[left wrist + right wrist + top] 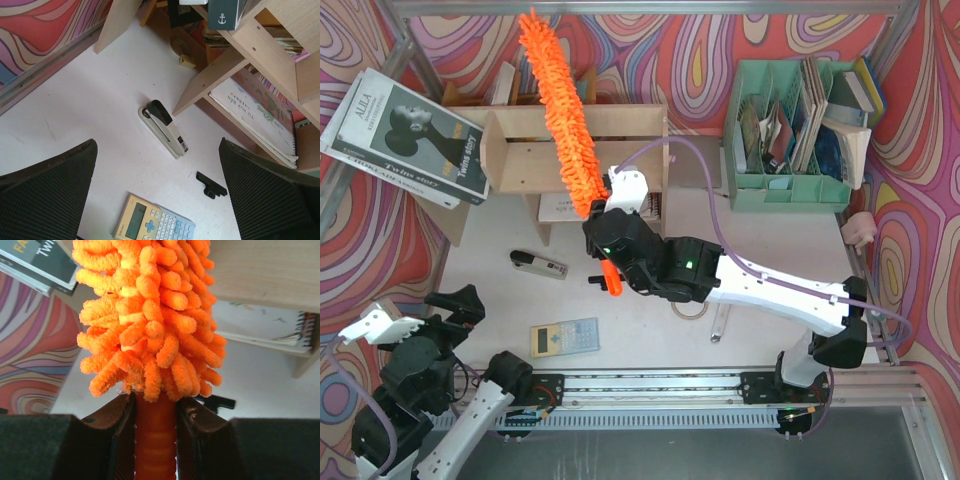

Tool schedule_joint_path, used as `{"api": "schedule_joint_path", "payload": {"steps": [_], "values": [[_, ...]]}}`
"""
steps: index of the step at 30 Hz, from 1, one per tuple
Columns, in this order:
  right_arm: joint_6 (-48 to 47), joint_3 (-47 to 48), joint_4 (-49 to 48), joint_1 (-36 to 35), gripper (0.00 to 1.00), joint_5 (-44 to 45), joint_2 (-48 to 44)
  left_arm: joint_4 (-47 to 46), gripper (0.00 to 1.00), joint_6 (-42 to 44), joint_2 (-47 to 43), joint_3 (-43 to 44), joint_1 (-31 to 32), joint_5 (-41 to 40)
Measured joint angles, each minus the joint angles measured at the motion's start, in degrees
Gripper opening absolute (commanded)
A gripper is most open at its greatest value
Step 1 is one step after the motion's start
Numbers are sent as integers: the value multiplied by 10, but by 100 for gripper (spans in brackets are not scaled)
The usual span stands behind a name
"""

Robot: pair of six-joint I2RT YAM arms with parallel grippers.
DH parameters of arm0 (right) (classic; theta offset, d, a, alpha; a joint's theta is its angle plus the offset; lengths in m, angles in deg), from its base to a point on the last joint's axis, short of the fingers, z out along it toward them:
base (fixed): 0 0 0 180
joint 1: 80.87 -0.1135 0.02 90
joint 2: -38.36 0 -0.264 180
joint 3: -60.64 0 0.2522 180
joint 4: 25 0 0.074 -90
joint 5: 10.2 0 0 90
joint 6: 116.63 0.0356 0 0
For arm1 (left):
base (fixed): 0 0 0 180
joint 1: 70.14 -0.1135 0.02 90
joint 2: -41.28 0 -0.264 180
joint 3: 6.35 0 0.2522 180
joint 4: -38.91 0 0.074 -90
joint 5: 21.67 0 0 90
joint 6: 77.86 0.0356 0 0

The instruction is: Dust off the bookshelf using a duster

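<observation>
The bright orange fluffy duster point(560, 110) lies slantwise over the top board of the light plywood bookshelf point(520, 150), its tip reaching past the shelf's back edge. My right gripper point(599, 224) is shut on the duster's orange handle just below the fluff, in front of the shelf. The handle's end sticks out behind the gripper. In the right wrist view the duster point(150, 315) fills the middle, the right gripper point(155, 422) clamps its ribbed handle, and the bookshelf point(270, 270) shows at upper right. My left gripper point(448, 312) point(157, 150) hangs open at the near left over the table.
A stapler point(538, 264) point(165, 129), a calculator point(565, 338) point(152, 225) and a black clip point(211, 185) lie on the table before the shelf. A spiral notebook point(255, 120) lies in the shelf, on its lower board. A mint-green file organizer point(790, 190) stands at right. A book point(405, 135) leans at left.
</observation>
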Motion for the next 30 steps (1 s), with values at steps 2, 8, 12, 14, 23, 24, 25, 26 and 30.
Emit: {"api": "schedule_joint_path", "payload": {"steps": [2,8,12,14,23,24,25,26,30], "values": [[-30,4,13,0,0,13,-3,0,98,0,4,0,0,0],[-121,61,66,0,0,41,3,0,98,0,5,0,0,0],[-166,115,94,0,0,70,27,0,98,0,5,0,0,0],[-183,141,114,0,0,87,47,0,98,0,5,0,0,0],[-222,163,189,0,0,122,113,0,98,0,5,0,0,0],[-224,163,195,0,0,124,116,0,98,0,5,0,0,0],[-226,163,200,0,0,125,116,0,98,0,5,0,0,0],[-226,163,205,0,0,129,116,0,98,0,5,0,0,0],[-226,162,215,0,0,148,116,0,98,0,5,0,0,0]]}}
